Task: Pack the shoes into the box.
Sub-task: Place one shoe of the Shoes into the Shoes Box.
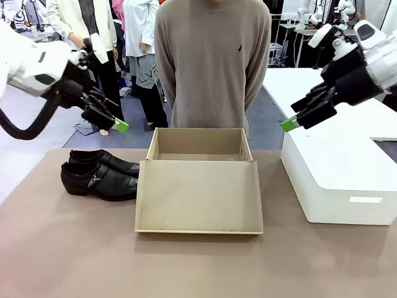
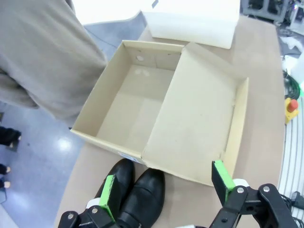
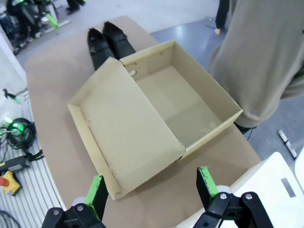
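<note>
Shoes (image 1: 99, 174): pair side by side on table (image 1: 74, 248), just left of open, empty box (image 1: 198, 143), toes toward it. Almost beneath left gripper (image 1: 111, 121), fingers apart, empty. Right gripper (image 1: 291, 123) likewise apart, beyond box, farther.

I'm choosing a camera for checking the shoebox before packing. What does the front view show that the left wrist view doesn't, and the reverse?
Front view adds: the right gripper, open and raised, and the near shoe's buckle seen from the side.
Left wrist view adds: a look down into the box, its floor bare cardboard, and a red button beside the table.
Both share: the open left gripper, the shoes beside the box, its flap lying open, the white box, and the person's sweater.
</note>
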`<state>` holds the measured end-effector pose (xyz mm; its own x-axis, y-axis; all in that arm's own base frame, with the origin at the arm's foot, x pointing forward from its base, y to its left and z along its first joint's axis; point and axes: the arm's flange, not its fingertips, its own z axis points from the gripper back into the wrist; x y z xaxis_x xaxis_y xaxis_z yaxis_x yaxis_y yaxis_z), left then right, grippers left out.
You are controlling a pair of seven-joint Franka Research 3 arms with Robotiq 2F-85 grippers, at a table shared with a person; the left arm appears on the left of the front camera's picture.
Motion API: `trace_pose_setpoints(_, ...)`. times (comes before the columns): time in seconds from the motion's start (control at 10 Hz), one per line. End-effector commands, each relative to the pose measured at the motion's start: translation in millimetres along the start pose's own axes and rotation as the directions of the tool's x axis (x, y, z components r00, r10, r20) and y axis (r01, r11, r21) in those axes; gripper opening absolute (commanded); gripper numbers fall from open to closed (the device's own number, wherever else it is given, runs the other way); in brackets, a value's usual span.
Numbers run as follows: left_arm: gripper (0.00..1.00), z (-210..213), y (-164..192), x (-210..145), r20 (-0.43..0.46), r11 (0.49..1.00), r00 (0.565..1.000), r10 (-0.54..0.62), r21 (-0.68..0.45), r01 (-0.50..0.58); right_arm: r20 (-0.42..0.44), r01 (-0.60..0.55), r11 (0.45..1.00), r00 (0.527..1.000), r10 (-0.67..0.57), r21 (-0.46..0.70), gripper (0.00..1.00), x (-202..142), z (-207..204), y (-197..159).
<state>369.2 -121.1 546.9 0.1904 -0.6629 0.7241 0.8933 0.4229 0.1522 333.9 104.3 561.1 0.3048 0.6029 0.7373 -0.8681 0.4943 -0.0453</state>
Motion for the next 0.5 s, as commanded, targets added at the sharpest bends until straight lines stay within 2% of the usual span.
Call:
trace_pose_setpoints(0.0, 1.0, 5.9, 13.4, -14.1, 0.018, 1.0, 1.0, 0.001, -0.024, -0.001, 0.069, -0.044, 0.998, 0.997, 0.041, 0.044, 1.0, -32.0, 5.8, 15.8)
trace_pose_setpoints(0.3, 1.0, 8.3, 14.5, -24.5, 0.009, 0.999, 0.999, 0.035, -0.008, -0.035, 0.071, -0.04, 0.999, 0.997, 0.037, 0.037, 1.0, -34.6, 9.8, 17.7)
trace_pose_setpoints(0.4, 1.0, 10.6, 13.4, -18.9, 0.008, 1.0, 1.0, 0.021, -0.013, -0.021, 0.047, -0.018, 1.0, 0.999, 0.017, 0.021, 1.0, -1.6, 18.7, 1.3)
